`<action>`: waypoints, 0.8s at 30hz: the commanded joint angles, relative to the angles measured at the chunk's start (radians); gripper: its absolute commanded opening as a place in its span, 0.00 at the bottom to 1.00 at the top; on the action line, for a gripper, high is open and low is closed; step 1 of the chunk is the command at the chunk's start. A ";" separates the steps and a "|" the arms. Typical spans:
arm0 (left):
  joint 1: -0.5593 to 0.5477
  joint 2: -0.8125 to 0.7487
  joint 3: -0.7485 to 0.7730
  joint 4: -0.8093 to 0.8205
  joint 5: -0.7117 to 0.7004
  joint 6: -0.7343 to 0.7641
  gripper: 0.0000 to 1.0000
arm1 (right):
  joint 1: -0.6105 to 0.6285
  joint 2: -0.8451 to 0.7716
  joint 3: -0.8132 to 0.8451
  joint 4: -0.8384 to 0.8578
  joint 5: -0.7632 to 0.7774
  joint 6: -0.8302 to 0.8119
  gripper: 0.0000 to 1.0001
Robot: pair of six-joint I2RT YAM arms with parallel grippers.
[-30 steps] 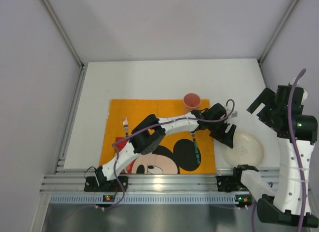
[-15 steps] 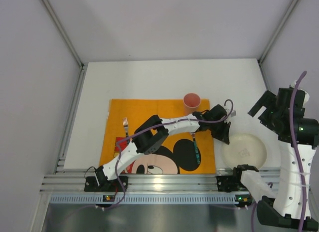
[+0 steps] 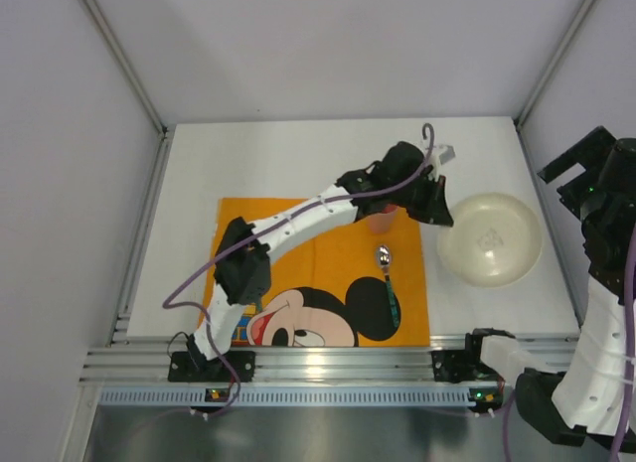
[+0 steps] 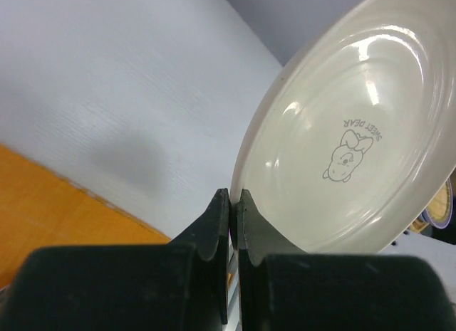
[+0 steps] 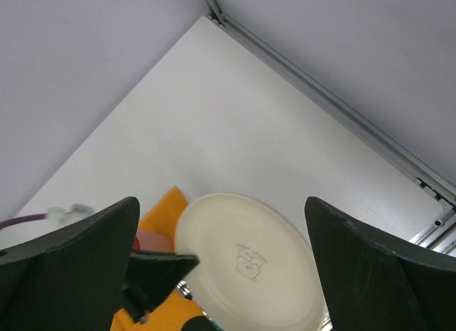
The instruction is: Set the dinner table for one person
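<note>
Table (image 3: 298, 159), white and flat, lies beneath both sets of jaws, with a silver rail (image 3: 298, 368) along its near edge by the arm bases. Left jaws are clenched on the rim of a cream plate (image 3: 492, 238). In the left wrist view the two dark fingers (image 4: 217, 217) pinch the rim with almost no gap. The plate (image 4: 342, 153) spreads away from the left jaws to their right, toward the right jaws. It looks tilted in the wrist view, its inner face showing a small printed cartoon figure with lettering. Cannot tell whether its far edge touches the table.

Just behind the left jaws, on the arm side, is a pink cup (image 3: 381, 222), partly hidden under the left arm (image 3: 298, 219). Further back toward the bases lies a spoon (image 3: 390, 283), bowl end toward the jaws and teal handle toward the rail. It rests on an orange Mickey Mouse placemat (image 3: 338, 263) that stretches left of the left jaws. The plate sits just beside the mat's right edge.

Right jaws are spread wide with nothing between them, held up at the right edge of the table on the right arm (image 3: 606, 283), well apart from the plate. In the right wrist view the plate (image 5: 249, 263) shows below, between the two fingers (image 5: 71, 260).
</note>
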 commanded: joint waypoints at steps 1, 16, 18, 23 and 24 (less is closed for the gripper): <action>0.034 -0.285 -0.035 -0.105 -0.070 0.085 0.00 | 0.008 0.089 0.002 0.036 -0.045 0.008 1.00; 0.462 -0.950 -1.110 -0.195 -0.342 0.075 0.00 | 0.028 0.129 -0.344 0.167 -0.488 -0.035 1.00; 0.465 -0.941 -1.192 -0.155 -0.374 0.056 0.00 | 0.035 0.134 -0.370 0.173 -0.487 -0.040 1.00; 0.477 -0.878 -1.235 -0.106 -0.464 0.035 0.00 | 0.047 0.117 -0.408 0.185 -0.476 -0.050 1.00; 0.488 -0.860 -1.231 -0.109 -0.496 0.036 0.00 | 0.048 0.106 -0.420 0.185 -0.473 -0.053 1.00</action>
